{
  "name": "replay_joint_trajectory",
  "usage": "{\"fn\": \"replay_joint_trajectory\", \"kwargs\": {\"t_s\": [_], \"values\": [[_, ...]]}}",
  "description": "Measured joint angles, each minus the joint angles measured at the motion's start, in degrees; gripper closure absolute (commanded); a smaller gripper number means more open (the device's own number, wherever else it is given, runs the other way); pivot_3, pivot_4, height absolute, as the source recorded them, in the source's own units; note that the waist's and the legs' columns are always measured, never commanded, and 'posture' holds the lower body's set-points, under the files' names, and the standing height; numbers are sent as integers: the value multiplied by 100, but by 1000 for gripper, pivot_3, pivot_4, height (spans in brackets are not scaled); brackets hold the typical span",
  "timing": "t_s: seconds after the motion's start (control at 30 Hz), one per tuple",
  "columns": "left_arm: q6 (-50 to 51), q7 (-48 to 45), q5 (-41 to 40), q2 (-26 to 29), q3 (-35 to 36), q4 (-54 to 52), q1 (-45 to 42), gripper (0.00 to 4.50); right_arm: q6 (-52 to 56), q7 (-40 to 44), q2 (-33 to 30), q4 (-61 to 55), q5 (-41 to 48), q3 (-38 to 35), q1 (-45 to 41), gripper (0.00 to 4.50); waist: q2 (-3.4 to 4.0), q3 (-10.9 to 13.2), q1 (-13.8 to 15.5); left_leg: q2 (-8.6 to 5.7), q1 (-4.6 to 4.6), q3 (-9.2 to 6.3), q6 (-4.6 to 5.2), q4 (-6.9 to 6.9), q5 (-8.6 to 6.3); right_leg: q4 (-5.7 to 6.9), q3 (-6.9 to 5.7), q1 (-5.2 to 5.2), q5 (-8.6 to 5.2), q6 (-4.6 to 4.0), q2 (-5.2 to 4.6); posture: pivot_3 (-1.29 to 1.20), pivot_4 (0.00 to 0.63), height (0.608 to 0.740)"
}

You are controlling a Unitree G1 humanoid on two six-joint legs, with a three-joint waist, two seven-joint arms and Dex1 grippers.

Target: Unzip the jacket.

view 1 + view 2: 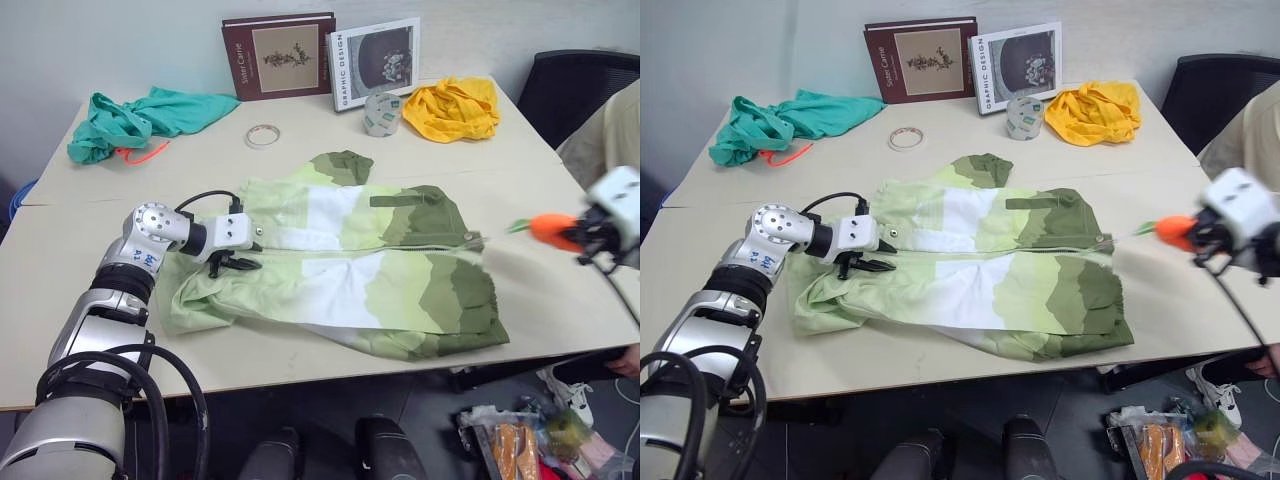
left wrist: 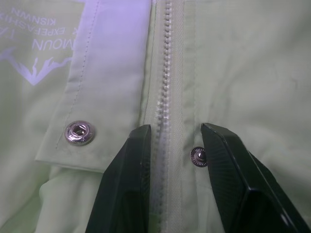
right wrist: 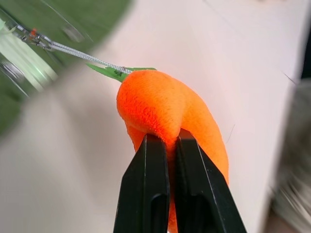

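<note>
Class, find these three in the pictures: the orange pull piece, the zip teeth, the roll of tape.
orange pull piece (image 3: 165, 109), right wrist view, its plush top.
zip teeth (image 2: 166, 63), left wrist view, mid-row.
roll of tape (image 1: 263, 135), left eye view, its rim.

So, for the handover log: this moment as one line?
left gripper: astride jacket zipper | right gripper: shut on orange pull, cord taut

One jacket (image 1: 350, 265), two books (image 1: 278, 55), two tape rolls (image 1: 263, 135), one teal cloth (image 1: 140, 118), one yellow cloth (image 1: 455, 108), one table (image 1: 60, 300), two grippers (image 1: 232, 263).
</note>
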Motion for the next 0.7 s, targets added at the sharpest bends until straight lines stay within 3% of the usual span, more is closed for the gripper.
{"fn": "replay_joint_trajectory", "kwargs": {"t_s": [0.1,0.17,0.3,0.4,0.57,0.7], "values": [[-60,44,0,62,43,-2,64,2798,-315,-165,-232,473,-91,-450,167,4483,8,-9,-24,8,10,12,0,-9,-1,-9,17,1,0,0,9,0,150,740],[16,-28,-5,106,132,-25,105,2798,-95,-175,65,313,161,-451,-140,4483,4,-13,-49,18,26,12,-7,-14,-5,-23,43,5,5,10,41,0,150,740],[334,-193,-103,6,239,-217,141,2798,108,-159,1015,-224,625,322,-722,4483,4,-13,-16,25,29,8,-9,-8,-7,-32,68,5,13,25,57,0,150,740],[1069,-721,-473,-78,416,-727,293,2798,353,19,1470,-509,1015,820,-944,4483,6,-13,49,21,-24,-18,-2,6,-13,-16,56,-31,14,24,54,0,150,740],[3188,-1712,-1537,215,800,-2375,669,1652,586,608,1259,-712,1395,1084,-940,3004,3,-11,138,4,-72,-44,29,26,-37,-46,46,-48,15,23,44,0,150,740],[5060,-1920,-2546,1133,1342,-4018,940,455,741,1441,636,-1105,1889,840,-329,1657,5,-9,109,2,-95,-44,39,55,-56,-47,47,-57,16,25,42,0,150,740]]}}
